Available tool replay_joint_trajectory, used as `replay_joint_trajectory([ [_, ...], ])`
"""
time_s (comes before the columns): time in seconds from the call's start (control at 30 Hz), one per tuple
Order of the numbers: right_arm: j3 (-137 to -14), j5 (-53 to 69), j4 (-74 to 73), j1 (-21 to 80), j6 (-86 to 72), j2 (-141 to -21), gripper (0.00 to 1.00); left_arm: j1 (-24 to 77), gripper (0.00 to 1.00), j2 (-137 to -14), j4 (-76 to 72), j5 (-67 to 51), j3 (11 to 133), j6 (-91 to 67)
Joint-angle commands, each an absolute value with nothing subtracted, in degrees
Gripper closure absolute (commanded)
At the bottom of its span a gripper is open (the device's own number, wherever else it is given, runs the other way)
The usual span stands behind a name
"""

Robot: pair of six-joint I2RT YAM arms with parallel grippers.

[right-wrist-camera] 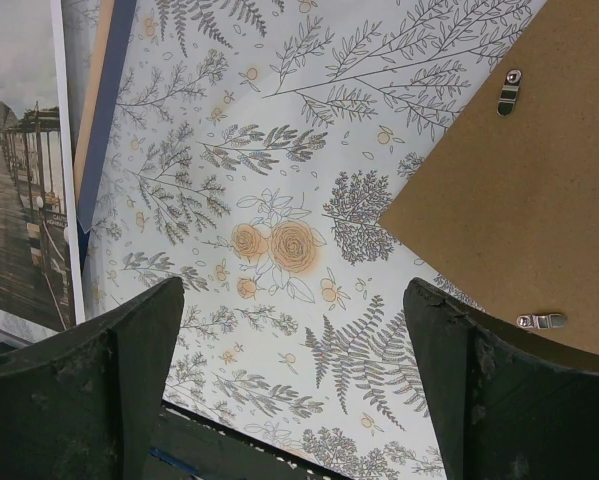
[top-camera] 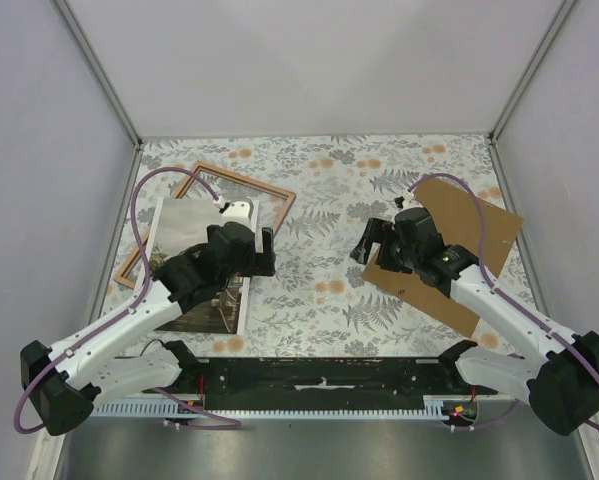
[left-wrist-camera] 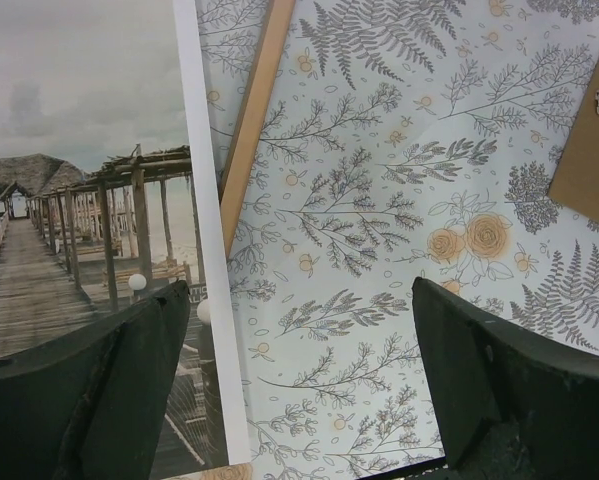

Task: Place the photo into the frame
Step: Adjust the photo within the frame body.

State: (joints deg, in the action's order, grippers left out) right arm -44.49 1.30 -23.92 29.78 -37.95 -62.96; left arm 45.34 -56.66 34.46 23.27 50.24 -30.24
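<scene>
The photo [top-camera: 184, 222], a sepia print of a wooden pier, lies picture side up at the left of the table. It overlaps the frame [top-camera: 272, 194], whose light brown rim sticks out beyond it at the back. In the left wrist view the photo [left-wrist-camera: 69, 200] fills the left side and the frame rim [left-wrist-camera: 249, 120] runs beside its white border. My left gripper [top-camera: 264, 252] hovers open over the photo's right edge, nothing between its fingers [left-wrist-camera: 509, 390]. The right gripper [top-camera: 364, 243] hangs open above bare tablecloth in the middle. Its wrist view shows the photo [right-wrist-camera: 19, 200] and the frame [right-wrist-camera: 104, 90] at far left.
A flat brown backing board [top-camera: 479, 225] with metal clips lies at the right, partly under my right arm; it is also in the right wrist view [right-wrist-camera: 519, 180]. The floral tablecloth [top-camera: 329, 180] covers the table, with grey walls on three sides.
</scene>
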Motion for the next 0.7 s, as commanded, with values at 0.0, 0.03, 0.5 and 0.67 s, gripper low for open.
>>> replay_joint_trajectory([
  [0.0,-45.35,1.05,-21.89,30.06,-37.62,-63.11,0.02,45.26,0.02,-55.90,32.26,23.20,49.92,-32.17],
  [0.03,-45.26,1.05,-21.97,30.15,-37.62,-63.19,0.02,45.35,0.02,-55.55,32.34,23.38,49.92,-32.08],
  [0.5,-50.62,1.49,-19.95,34.80,-39.02,-68.81,0.02,43.51,0.00,-55.72,34.62,24.79,51.32,-33.49],
  [0.67,-53.87,2.20,-16.79,39.71,-40.69,-74.08,0.02,38.95,0.00,-57.39,37.00,24.61,52.12,-34.10],
])
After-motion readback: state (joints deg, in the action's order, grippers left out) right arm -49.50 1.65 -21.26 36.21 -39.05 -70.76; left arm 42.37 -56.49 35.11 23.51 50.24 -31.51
